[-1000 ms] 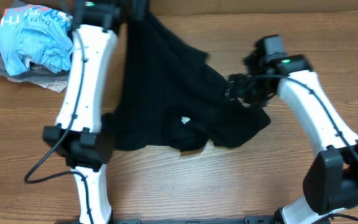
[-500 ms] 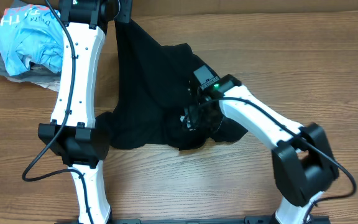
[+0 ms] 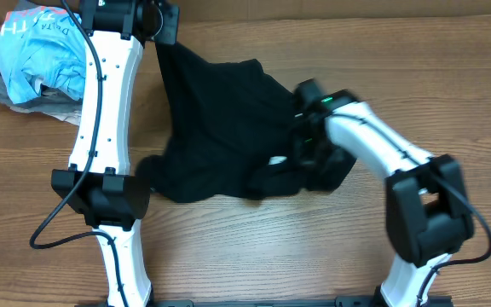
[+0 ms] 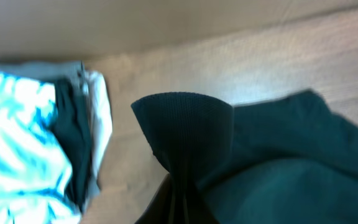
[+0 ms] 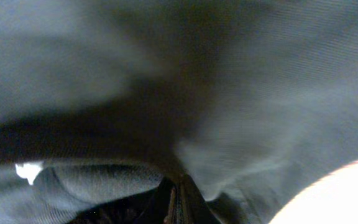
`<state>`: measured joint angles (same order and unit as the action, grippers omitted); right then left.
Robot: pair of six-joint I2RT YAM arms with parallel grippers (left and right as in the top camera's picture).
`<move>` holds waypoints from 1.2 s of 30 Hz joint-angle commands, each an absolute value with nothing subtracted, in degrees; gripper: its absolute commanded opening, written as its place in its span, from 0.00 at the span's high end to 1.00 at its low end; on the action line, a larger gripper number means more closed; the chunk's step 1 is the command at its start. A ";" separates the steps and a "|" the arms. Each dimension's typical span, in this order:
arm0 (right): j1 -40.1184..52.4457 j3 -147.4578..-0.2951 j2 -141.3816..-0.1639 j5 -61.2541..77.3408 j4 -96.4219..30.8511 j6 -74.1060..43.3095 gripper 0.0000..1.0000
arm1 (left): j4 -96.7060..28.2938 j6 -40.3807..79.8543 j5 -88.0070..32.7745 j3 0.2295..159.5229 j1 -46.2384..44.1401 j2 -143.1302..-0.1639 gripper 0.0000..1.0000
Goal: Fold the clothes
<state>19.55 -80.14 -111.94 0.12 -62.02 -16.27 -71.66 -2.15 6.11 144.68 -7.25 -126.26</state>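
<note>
Overhead hides the grips — wrist views show left claw (image 4: 180, 198) and right claw (image 5: 176, 200) each pinching the black garment (image 3: 220, 111).

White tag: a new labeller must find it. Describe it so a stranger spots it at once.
On the wooden table, a black garment sits bunched in the middle. Near its robot-side edge is the white tag, the only pale speck on dark cloth.

On table (image 3: 314, 247), garment (image 3: 220, 119) at middle, between arms. At its far-left corner, left gripper (image 3: 166, 22); on its right part, right gripper (image 3: 303, 153). Far left, apart: shirt pile (image 3: 45, 55).
</note>
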 commanded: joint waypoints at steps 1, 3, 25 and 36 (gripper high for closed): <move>8.45 -82.65 -111.55 -1.37 -62.22 -13.13 0.96 | -74.72 3.29 6.17 144.92 -6.24 -125.19 0.96; 1.56 -85.38 -111.55 -0.14 -61.95 -11.29 0.96 | -76.53 5.30 5.28 144.90 -6.24 -125.21 0.96; -1.26 -106.56 -107.09 26.00 -82.76 -0.75 0.39 | -70.37 10.81 0.19 141.23 -6.22 -125.34 0.96; 19.99 -96.44 -107.09 21.63 -76.90 -7.53 0.41 | -70.00 10.76 0.40 141.14 -6.15 -125.34 0.96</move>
<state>15.59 -98.24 -108.99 22.92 -78.76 -5.87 -70.41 9.56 0.58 141.27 -6.61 -126.26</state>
